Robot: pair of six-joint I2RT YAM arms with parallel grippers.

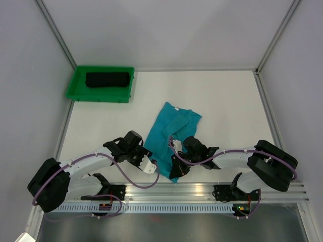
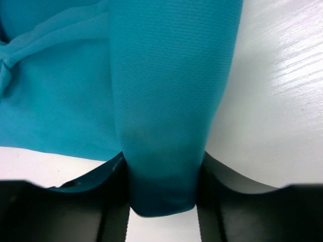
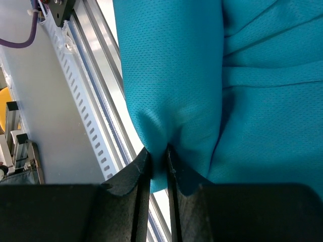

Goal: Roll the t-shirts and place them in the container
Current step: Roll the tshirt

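A teal t-shirt [image 1: 170,132] lies folded into a long strip in the middle of the white table, its near end reaching the front edge. My left gripper [image 1: 150,162] is at the near left side of the strip. In the left wrist view, a thick fold of the teal t-shirt [image 2: 166,91] fills the gap of the left gripper [image 2: 162,164], touching both fingers. My right gripper [image 1: 175,170] is at the strip's near end. There the right gripper [image 3: 157,154] pinches a thin fold of the teal t-shirt [image 3: 171,75]. The black t-shirt [image 1: 107,79] lies rolled in a tray.
The green plastic tray [image 1: 74,86] sits at the back left corner of the table. A metal rail [image 1: 192,190] runs along the near edge, close under the right gripper, and shows as the rail [image 3: 96,101] in the right wrist view. Grey walls enclose the table.
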